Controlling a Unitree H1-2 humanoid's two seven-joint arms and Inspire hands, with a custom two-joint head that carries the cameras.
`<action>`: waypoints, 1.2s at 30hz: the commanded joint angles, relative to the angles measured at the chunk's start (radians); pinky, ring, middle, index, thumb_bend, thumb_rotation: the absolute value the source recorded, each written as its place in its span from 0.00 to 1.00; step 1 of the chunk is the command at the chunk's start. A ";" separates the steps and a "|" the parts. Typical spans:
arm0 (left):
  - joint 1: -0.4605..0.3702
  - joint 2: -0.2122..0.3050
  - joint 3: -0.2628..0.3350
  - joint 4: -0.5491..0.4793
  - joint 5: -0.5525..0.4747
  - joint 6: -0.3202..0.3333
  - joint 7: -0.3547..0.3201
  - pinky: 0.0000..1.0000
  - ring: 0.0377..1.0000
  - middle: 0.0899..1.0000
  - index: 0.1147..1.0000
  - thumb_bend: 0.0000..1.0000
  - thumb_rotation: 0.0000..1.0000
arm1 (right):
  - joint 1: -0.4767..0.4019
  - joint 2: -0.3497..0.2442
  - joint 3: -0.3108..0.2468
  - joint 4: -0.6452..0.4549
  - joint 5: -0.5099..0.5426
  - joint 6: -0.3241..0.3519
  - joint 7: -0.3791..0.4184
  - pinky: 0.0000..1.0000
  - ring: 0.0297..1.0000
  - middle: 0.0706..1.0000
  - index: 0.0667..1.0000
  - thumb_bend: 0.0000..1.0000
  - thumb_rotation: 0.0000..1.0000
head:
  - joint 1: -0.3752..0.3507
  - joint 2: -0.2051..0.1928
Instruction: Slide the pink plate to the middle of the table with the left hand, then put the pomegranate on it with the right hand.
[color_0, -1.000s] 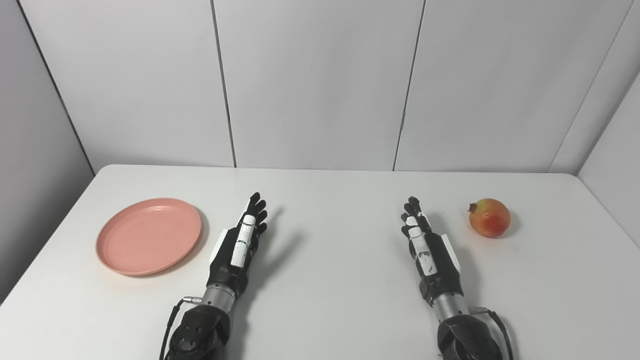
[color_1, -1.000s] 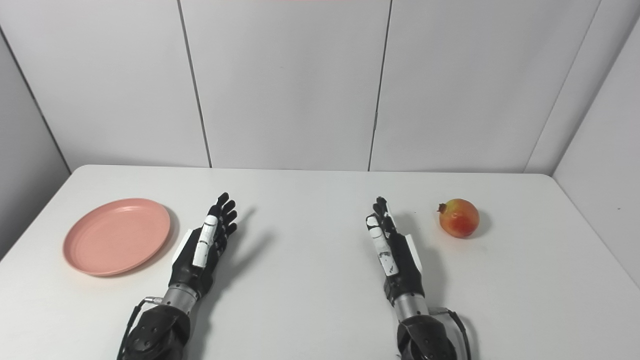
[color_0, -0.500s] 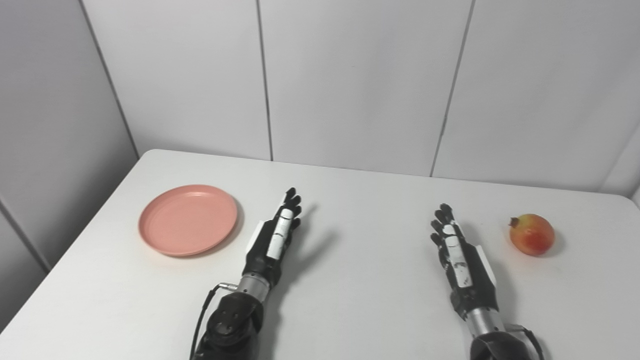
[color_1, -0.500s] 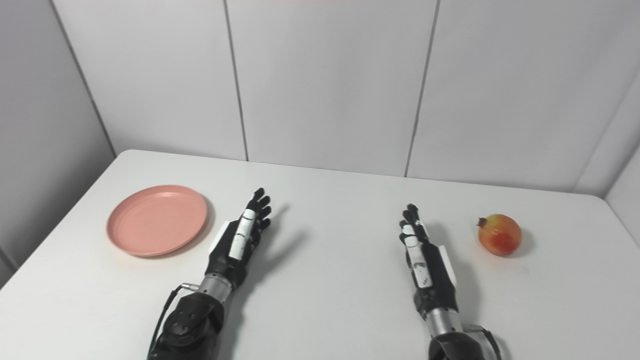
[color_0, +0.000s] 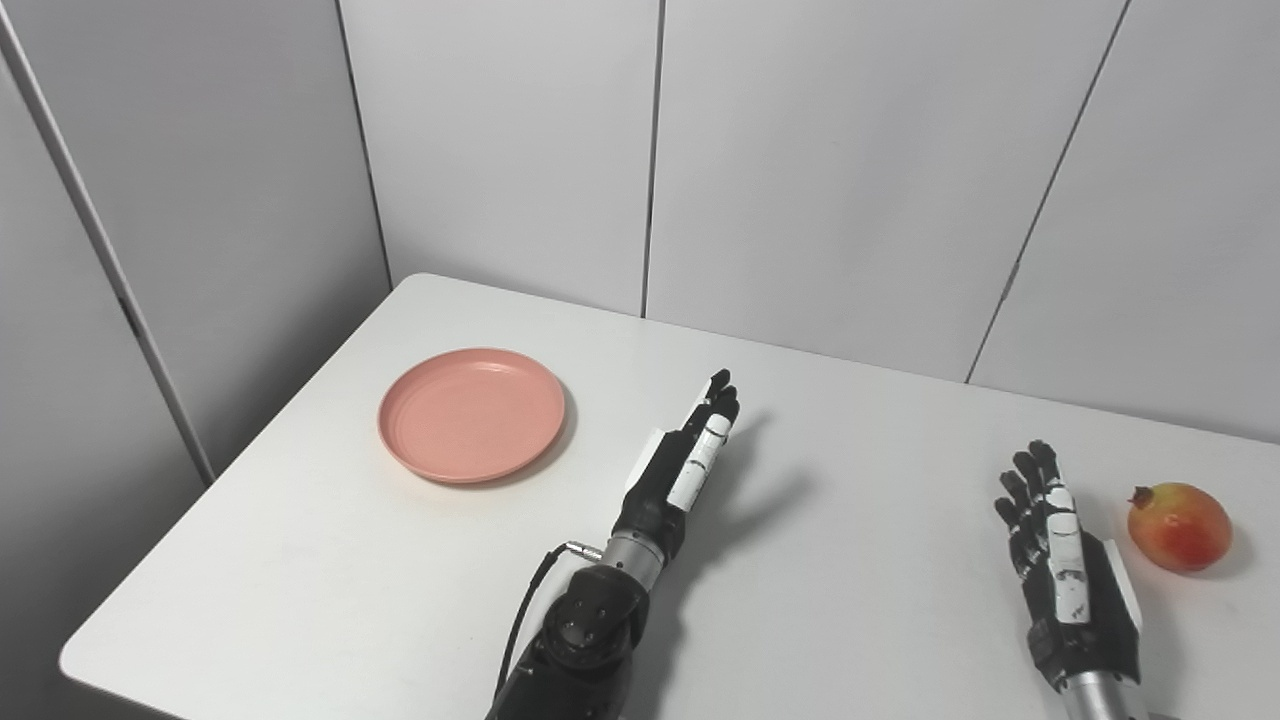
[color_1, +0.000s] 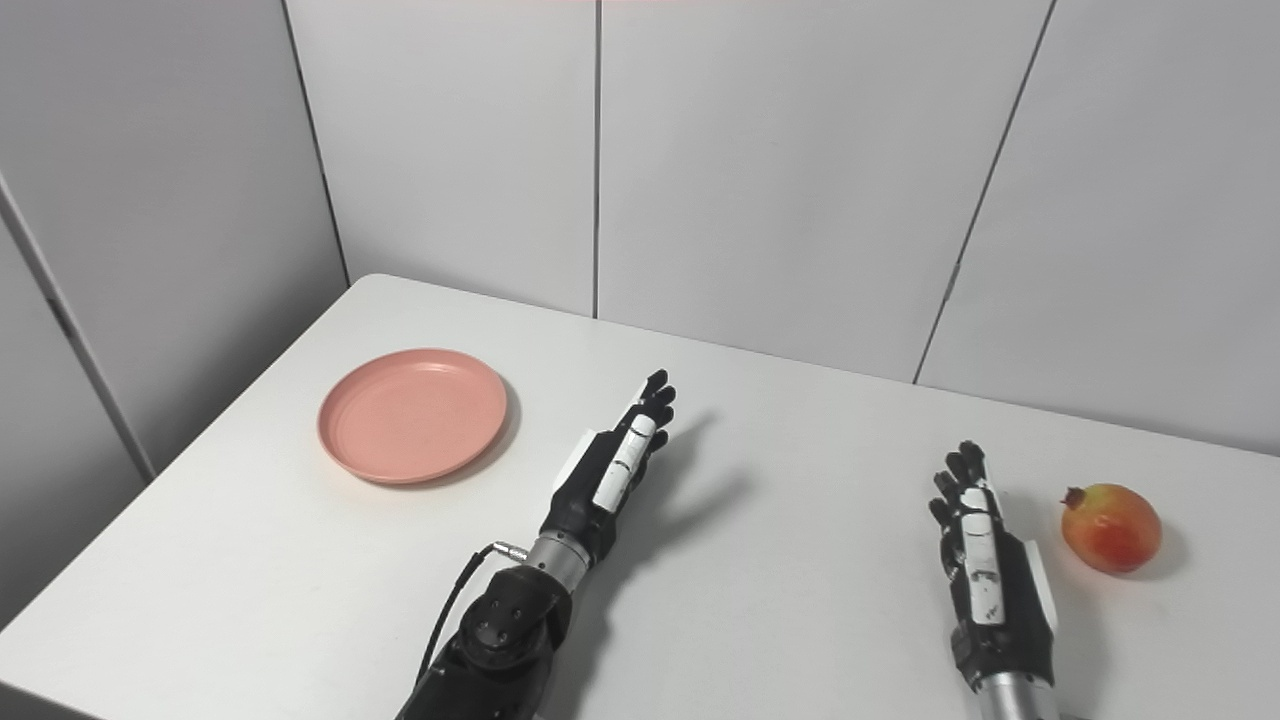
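The pink plate (color_0: 471, 413) lies flat and empty on the left part of the white table (color_0: 400, 590). My left hand (color_0: 686, 466) is a short way to the plate's right, open, fingers stretched forward, holding nothing. At the far right sits the red-yellow pomegranate (color_0: 1179, 526). Just left of the fruit, and not touching it, my right hand (color_0: 1062, 560) is also open with straight fingers.
Grey wall panels (color_0: 820, 160) close off the back and left of the table. The table's left edge (color_0: 230, 470) and near-left corner show. A black cable (color_0: 530, 610) loops by my left wrist.
The whole picture has shifted right as the camera turned left; plate and pomegranate stay put on the table. Both hands hold about the same open pose.
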 joint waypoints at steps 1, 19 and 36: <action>0.005 -0.010 -0.001 0.028 -0.004 -0.032 0.004 1.00 1.00 1.00 1.00 0.59 1.00 | 0.015 -0.012 -0.009 0.031 0.008 -0.062 0.017 1.00 1.00 1.00 1.00 0.59 0.94 | -0.001 -0.003; -0.022 0.006 0.060 -0.117 -0.140 0.052 -0.034 1.00 1.00 1.00 1.00 0.59 1.00 | 0.006 -0.014 0.001 0.055 -0.013 -0.088 0.021 1.00 1.00 1.00 1.00 0.55 0.98 | -0.016 -0.016; -0.072 0.069 0.160 -0.309 -0.173 0.209 0.038 0.86 0.88 0.88 0.87 0.66 1.00 | 0.004 -0.013 0.000 0.051 -0.004 -0.074 0.028 1.00 1.00 1.00 1.00 0.56 0.96 | -0.012 -0.016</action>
